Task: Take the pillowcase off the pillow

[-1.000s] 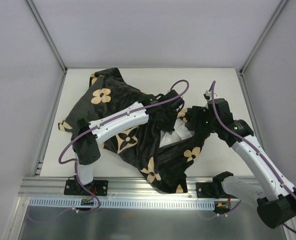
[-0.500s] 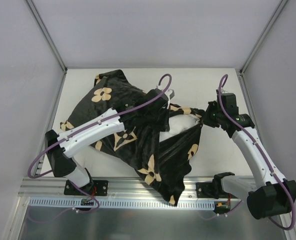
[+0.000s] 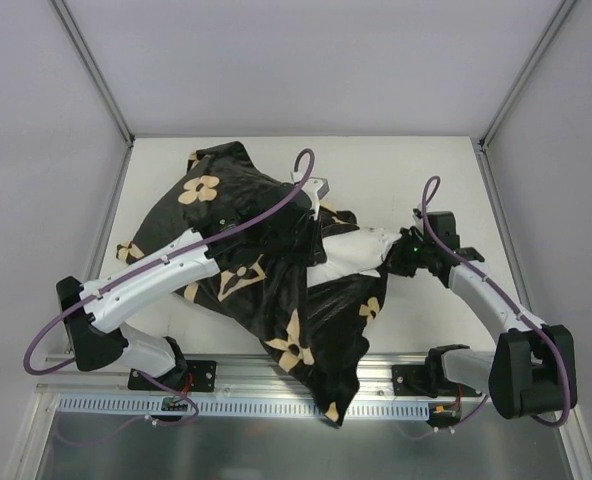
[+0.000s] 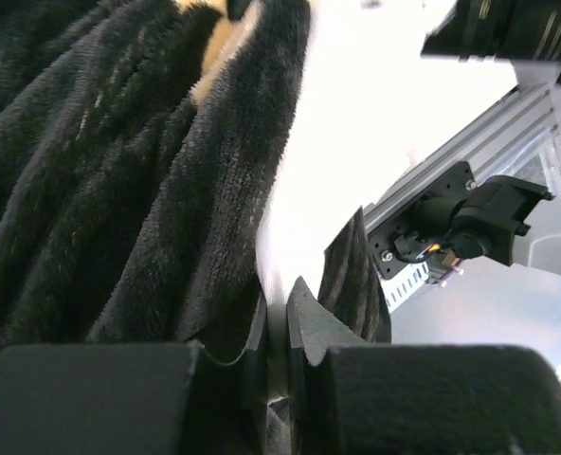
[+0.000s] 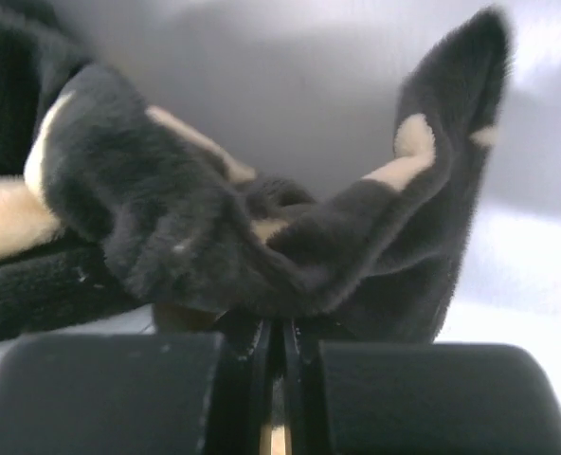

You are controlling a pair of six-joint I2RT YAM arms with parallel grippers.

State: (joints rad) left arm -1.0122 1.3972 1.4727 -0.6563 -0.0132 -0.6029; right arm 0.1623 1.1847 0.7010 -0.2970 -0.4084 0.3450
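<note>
The black flowered pillowcase (image 3: 306, 310) lies crumpled across the table (image 3: 426, 170), one end hanging over the near edge, and the white pillow (image 3: 354, 248) shows bare at its open side in the middle. The left gripper (image 4: 276, 299) has its jaws pressed nearly together on a fold of the white pillow itself. The right gripper (image 5: 279, 327) pinches the cover's edge at the pillow's right end.
</note>
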